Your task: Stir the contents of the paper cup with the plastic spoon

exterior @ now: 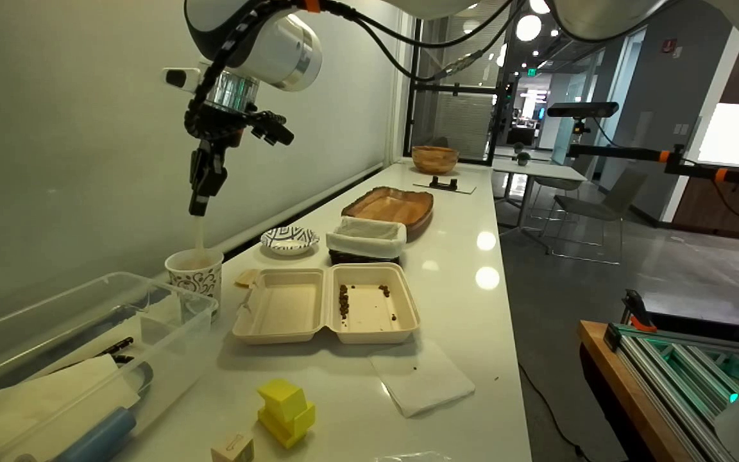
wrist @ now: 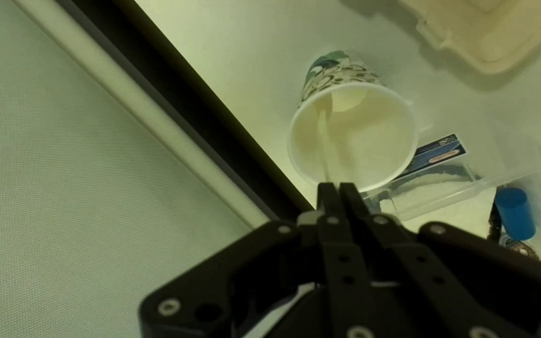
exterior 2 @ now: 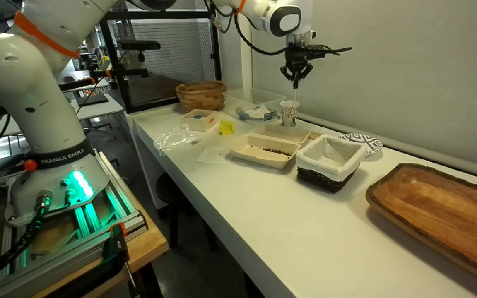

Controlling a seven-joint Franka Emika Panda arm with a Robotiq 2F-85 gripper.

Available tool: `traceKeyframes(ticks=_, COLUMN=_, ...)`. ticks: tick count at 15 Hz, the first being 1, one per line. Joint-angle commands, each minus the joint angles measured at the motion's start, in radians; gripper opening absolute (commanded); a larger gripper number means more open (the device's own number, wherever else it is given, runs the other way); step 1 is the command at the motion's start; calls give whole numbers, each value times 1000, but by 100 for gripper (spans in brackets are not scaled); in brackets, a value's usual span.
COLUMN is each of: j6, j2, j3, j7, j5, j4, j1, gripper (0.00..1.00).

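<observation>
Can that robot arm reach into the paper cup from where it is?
Very likely yes: the gripper hangs above the paper cup, nothing covers its open top, and the plastic spoon in its grip reaches inside.

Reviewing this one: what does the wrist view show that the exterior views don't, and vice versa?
Only the wrist view: deep inside the cup, with the lower part of the spoon in it; whether there is liquid, I can't tell.

Only the exterior views: the brown bits in the box, the yellow block, lined basket, patterned dish and wooden tray.

Shared: the hand shut on the spoon above the cup, the tub, and the box, though just a corner in the wrist view.
</observation>
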Motion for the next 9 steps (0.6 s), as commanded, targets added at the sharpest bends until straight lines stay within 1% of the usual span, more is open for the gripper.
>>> traceKeyframes(ticks=1, j6=5, j2=-6, j3=20, j7=-31, j5=23, j4=-25, j1=-9, gripper=1)
traceKeyframes(ticks=9, j6=-34, j2=-9, j3=29, j7=-36, j5=23, j4=-41, j1=-8, gripper=1)
